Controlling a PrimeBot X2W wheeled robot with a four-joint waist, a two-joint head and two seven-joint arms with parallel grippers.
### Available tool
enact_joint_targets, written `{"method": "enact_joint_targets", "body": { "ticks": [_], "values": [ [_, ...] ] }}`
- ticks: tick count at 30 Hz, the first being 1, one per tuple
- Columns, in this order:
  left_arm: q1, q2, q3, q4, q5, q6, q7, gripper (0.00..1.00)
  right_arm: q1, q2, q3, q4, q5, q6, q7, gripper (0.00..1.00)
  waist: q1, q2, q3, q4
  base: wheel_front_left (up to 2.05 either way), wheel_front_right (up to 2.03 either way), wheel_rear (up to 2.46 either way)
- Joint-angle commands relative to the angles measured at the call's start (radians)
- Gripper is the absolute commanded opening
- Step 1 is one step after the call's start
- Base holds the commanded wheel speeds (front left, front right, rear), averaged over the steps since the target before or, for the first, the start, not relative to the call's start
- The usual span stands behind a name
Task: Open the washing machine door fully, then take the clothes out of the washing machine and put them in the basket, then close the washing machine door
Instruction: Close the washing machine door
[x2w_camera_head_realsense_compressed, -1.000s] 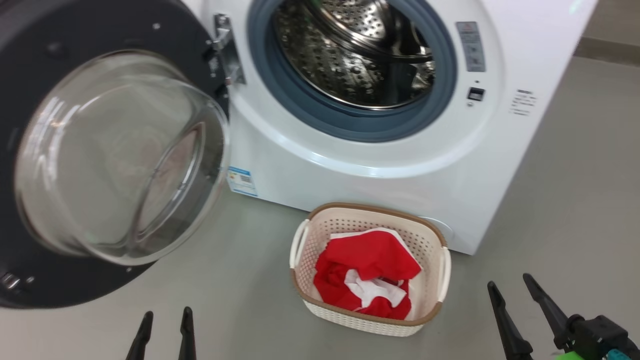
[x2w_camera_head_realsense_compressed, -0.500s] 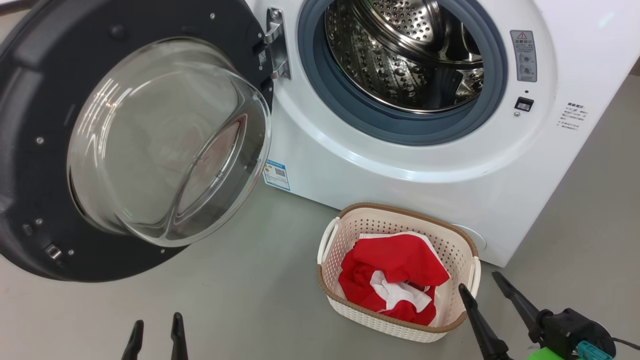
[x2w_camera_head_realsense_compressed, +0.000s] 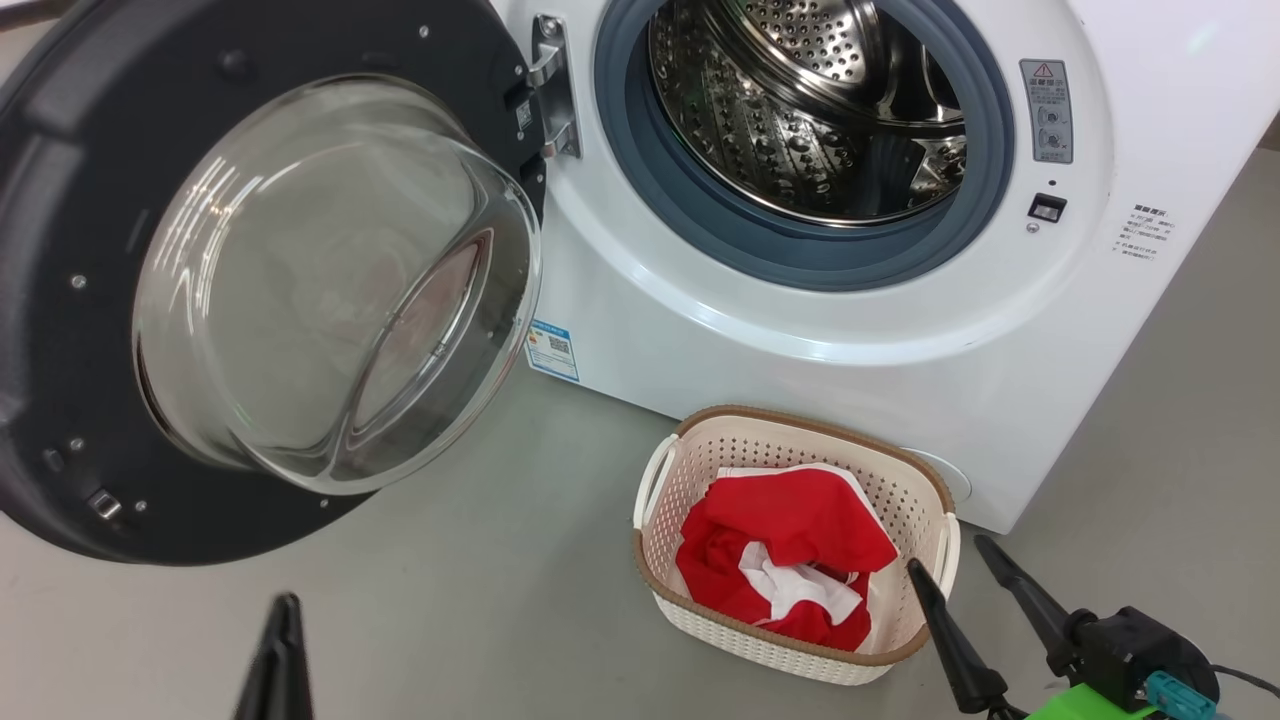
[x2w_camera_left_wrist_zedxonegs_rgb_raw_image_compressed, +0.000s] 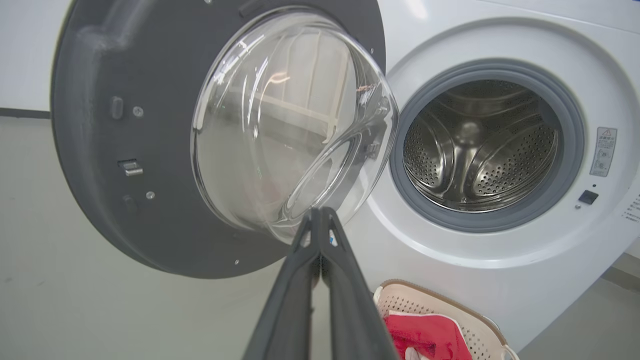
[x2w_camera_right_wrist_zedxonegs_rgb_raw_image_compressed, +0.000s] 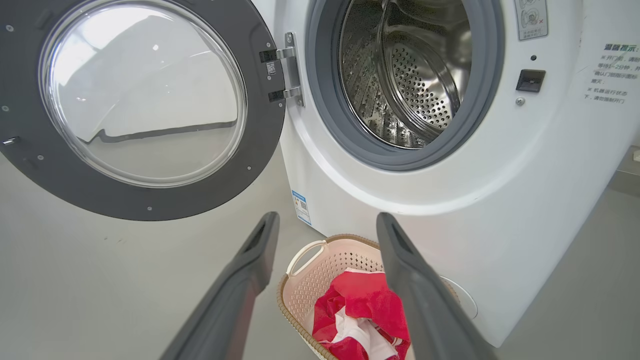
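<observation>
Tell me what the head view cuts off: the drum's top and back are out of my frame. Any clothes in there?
Observer: None in sight. The left wrist view looks straight into the drum, back wall included: bare perforated steel, no red fabric.
Operator: And the left gripper? I get a dark sliver at my bottom edge.
Observer: The left gripper has its fingertips pressed together with nothing between them, pointing toward the glass bowl of the washing machine door.
</observation>
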Motion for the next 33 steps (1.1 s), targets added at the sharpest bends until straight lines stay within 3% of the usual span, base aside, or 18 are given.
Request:
{"method": "enact_joint_targets", "body": {
  "ticks": [1, 10, 11, 12, 13, 15, 17, 22, 27, 33],
  "values": [
    [-0.045, 0.008, 0.052, -0.050, 0.012, -0.017, -0.005, 0.00, -0.023, -0.006, 0.006, -0.026, -0.002, 0.006, -0.006, 1.00, 0.0000, -0.0001, 0.000, -0.001, 0.00, 0.00, 0.00],
    [-0.239, 0.020, 0.280, -0.183, 0.060, -0.133, -0.005, 0.00, 0.002, 0.021, -0.031, -0.035, -0.011, 0.006, -0.006, 1.00, 0.0000, -0.0001, 0.000, -0.007, 0.00, 0.00, 0.00],
    [-0.270, 0.032, 0.304, -0.181, 0.053, -0.140, -0.005, 0.12, 0.003, 0.022, -0.035, -0.036, -0.012, 0.006, -0.006, 1.00, 0.0000, -0.0001, 0.001, -0.008, 0.00, 0.00, 0.00],
    [-0.298, 0.049, 0.322, -0.170, 0.047, -0.145, -0.005, 0.32, 0.004, 0.024, -0.039, -0.038, -0.013, 0.006, -0.006, 1.00, 0.0000, -0.0001, 0.003, -0.008, 0.00, 0.00, 0.00],
    [-0.329, 0.069, 0.337, -0.156, 0.039, -0.150, -0.005, 0.38, 0.004, 0.026, -0.043, -0.040, -0.015, 0.006, -0.006, 1.00, 0.0000, -0.0001, 0.005, -0.009, 0.00, 0.00, 0.00],
    [-0.362, 0.091, 0.352, -0.138, 0.025, -0.153, -0.005, 0.38, 0.005, 0.027, -0.047, -0.042, -0.016, 0.006, -0.006, 1.00, 0.0000, -0.0001, 0.007, -0.009, 0.00, 0.00, 0.00],
    [-0.425, 0.150, 0.370, -0.092, 0.014, -0.157, -0.005, 0.00, 0.007, 0.030, -0.056, -0.046, -0.018, 0.006, -0.006, 1.00, 0.0000, -0.0001, 0.011, -0.010, 0.00, 0.00, 0.00],
    [-0.558, 0.284, 0.359, 0.041, -0.058, -0.159, -0.005, 0.00, 0.015, 0.037, -0.077, -0.056, -0.023, 0.006, -0.006, 1.00, 0.0000, -0.0001, 0.023, -0.012, 0.00, 0.00, 0.00],
    [-0.669, 0.372, 0.392, 0.205, -0.202, -0.159, -0.005, 0.00, 0.008, 0.038, -0.084, -0.066, -0.029, 0.006, -0.006, 1.00, 0.0000, -0.0001, 0.051, -0.026, 0.00, 0.00, 0.00],
    [-0.797, 0.494, 0.410, 0.524, -0.381, -0.160, 0.075, 0.00, -0.011, 0.034, -0.087, -0.070, -0.031, 0.006, -0.006, 1.00, 0.0000, -0.0001, 0.085, -0.041, 0.00, 0.00, 0.00]
  ]
}}
